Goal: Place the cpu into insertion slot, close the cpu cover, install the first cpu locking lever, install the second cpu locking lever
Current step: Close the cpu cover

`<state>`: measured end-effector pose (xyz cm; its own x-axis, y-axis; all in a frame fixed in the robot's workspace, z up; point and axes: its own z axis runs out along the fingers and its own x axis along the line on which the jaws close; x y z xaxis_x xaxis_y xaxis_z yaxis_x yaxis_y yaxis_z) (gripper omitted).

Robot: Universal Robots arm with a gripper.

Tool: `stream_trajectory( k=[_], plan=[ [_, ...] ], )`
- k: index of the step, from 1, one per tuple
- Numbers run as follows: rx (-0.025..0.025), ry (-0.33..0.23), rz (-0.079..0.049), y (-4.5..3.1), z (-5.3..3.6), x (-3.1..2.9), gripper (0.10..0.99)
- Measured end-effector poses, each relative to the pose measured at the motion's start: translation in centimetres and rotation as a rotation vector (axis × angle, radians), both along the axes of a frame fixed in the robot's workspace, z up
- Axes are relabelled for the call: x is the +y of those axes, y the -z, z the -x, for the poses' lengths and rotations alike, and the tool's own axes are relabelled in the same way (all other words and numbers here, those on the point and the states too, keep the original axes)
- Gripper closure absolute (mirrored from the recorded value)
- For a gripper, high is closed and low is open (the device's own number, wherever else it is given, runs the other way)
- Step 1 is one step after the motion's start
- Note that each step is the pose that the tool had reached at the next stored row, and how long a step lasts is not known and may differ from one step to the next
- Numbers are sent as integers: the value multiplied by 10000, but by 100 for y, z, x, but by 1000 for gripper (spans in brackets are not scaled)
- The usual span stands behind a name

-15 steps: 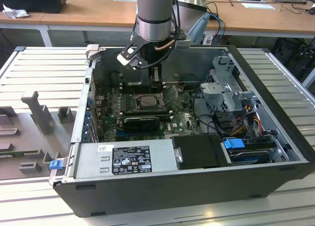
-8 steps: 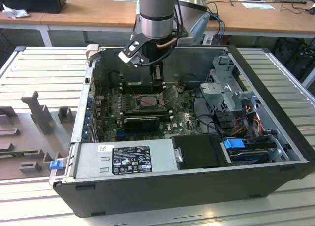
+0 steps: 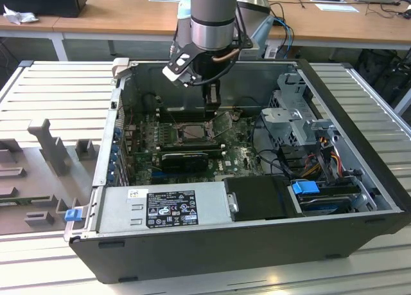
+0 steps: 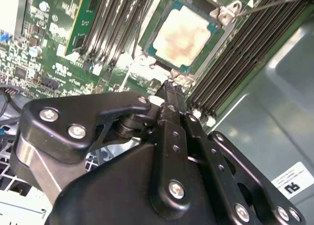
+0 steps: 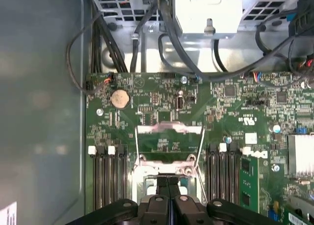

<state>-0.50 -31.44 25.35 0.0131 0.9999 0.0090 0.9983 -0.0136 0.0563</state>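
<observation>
Fingers point(image 3: 212, 99) of the gripper point(image 3: 212, 117), clenched together and empty, hang over the insertion slot point(image 3: 173, 133) inside the open black case point(image 3: 257, 243) in the exterior view. Second wrist view: the pale square cpu point(image 4: 182, 33) lies flat in that slot. First wrist view: the thin silver cpu cover point(image 5: 169, 129) stands raised beside it.

Ribbed grey metal table point(image 3: 58, 83). Open black computer case point(image 3: 257, 243) lies on its side across the middle. Grey fixture blocks point(image 3: 48, 147) sit toward the table's edge on the exterior view's left
</observation>
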Motion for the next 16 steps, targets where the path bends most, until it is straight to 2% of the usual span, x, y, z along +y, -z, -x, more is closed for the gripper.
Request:
stream_trajectory(
  k=[9, 16],
  plan=[
    [2, -1, 1, 0, -144, 0, 980],
    [1, 0, -1, 0, -291, 0, 980]
  ],
)
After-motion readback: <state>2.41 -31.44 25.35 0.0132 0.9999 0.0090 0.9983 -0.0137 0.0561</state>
